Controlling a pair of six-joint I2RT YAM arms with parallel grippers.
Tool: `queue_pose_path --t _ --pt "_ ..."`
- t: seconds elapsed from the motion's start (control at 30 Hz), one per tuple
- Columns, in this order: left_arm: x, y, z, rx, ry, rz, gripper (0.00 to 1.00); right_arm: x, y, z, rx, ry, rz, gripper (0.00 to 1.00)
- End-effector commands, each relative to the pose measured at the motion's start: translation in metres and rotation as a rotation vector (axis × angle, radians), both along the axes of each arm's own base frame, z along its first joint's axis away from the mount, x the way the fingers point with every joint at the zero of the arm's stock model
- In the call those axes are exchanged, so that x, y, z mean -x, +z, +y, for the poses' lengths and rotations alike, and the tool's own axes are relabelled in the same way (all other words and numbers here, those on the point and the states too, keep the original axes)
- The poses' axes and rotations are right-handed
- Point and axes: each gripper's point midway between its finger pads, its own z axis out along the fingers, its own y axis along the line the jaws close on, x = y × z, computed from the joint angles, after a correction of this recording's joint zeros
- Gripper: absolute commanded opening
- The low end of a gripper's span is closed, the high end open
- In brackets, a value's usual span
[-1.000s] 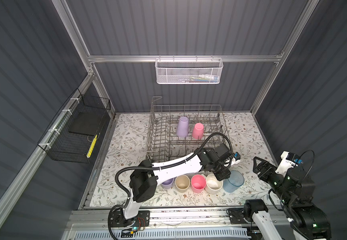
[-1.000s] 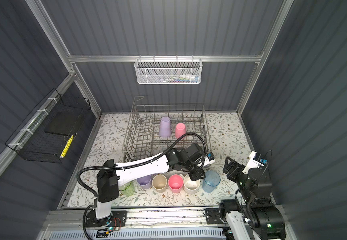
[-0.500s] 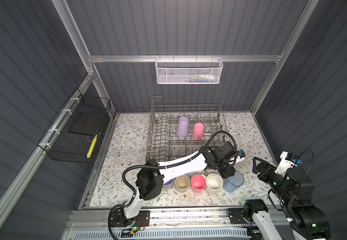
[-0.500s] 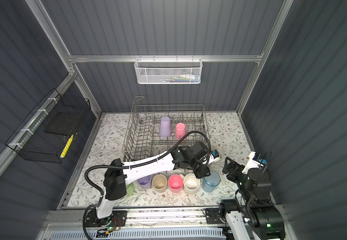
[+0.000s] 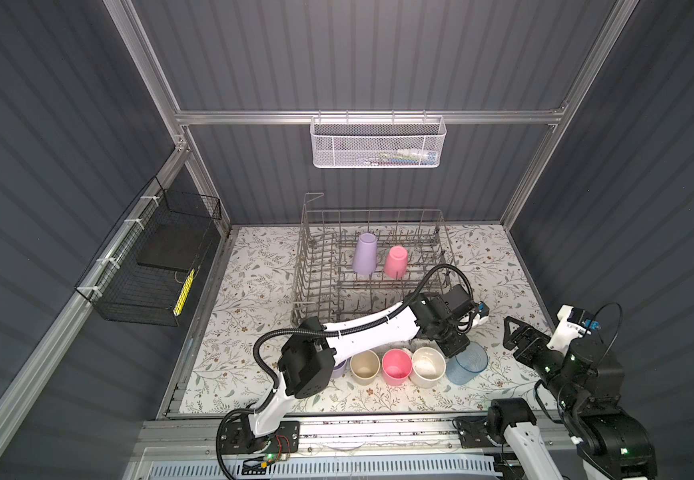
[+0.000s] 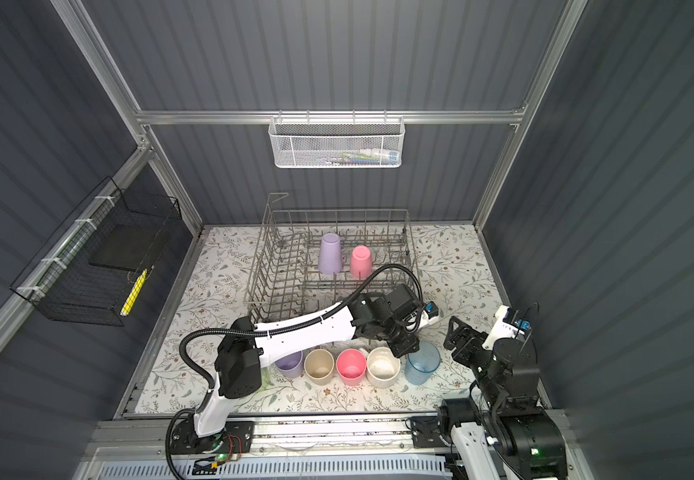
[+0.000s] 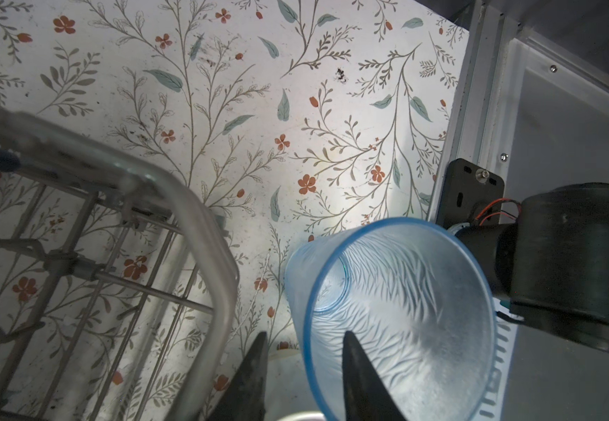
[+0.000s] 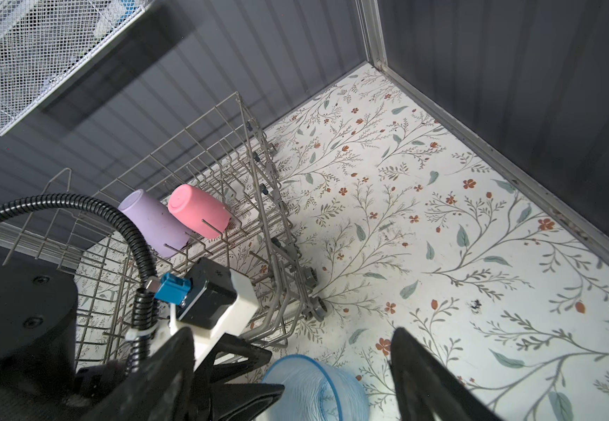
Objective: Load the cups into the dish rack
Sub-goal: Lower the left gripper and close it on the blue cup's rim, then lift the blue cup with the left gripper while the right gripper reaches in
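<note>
Floral tabletop [image 5: 254, 266] here. Black wire basket [image 5: 146, 266] hangs far left, out of play. Dish rack [image 5: 320, 282] mid-table holds a lilac cup [image 5: 364, 253] and pink cup [image 5: 396, 262], upside down. At the right end of the front row of cups [image 5: 396, 367], left gripper [image 7: 305, 337] straddles the blue cup [image 5: 466, 362] rim, jaws narrow, not pinching yet. Next, I'd guess: squeeze, lift, clear the rack's near wall. Right gripper [image 5: 508, 332] hangs wide, empty.

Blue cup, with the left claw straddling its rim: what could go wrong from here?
The left claw has only the thin wall of the blue cup to pinch, so it may slip or swing on lifting. Its outer finger stands close by the cream cup and could nudge it.
</note>
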Motion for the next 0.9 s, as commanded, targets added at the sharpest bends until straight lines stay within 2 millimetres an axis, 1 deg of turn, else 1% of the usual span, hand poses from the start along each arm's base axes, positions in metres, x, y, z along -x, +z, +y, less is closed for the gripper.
queue_pose_path --t 0.0,0.37,0.47,0.57,0.73,0.87 --pt "-0.002 -0.007 0.003 -0.038 0.012 0.011 0.32 -0.001 -0.002 0.0 0.002 0.002 -0.005 0.84" --pt "-0.001 -0.016 0.008 -0.081 0.002 0.011 0.22 -0.001 0.001 0.001 -0.003 0.003 -0.011 0.84" --pt "-0.001 -0.016 0.009 -0.085 0.002 0.007 0.17 -0.001 0.001 0.001 -0.007 0.004 -0.013 0.84" --pt "-0.001 -0.014 0.009 -0.085 -0.004 0.004 0.1 -0.002 0.002 0.002 -0.01 0.005 -0.013 0.84" --pt "0.0 -0.001 0.01 -0.073 -0.013 -0.001 0.0 -0.004 0.005 0.003 -0.013 0.011 -0.02 0.84" --pt "0.001 0.018 0.016 -0.055 -0.018 -0.021 0.0 -0.004 0.008 0.005 -0.021 0.02 -0.035 0.85"
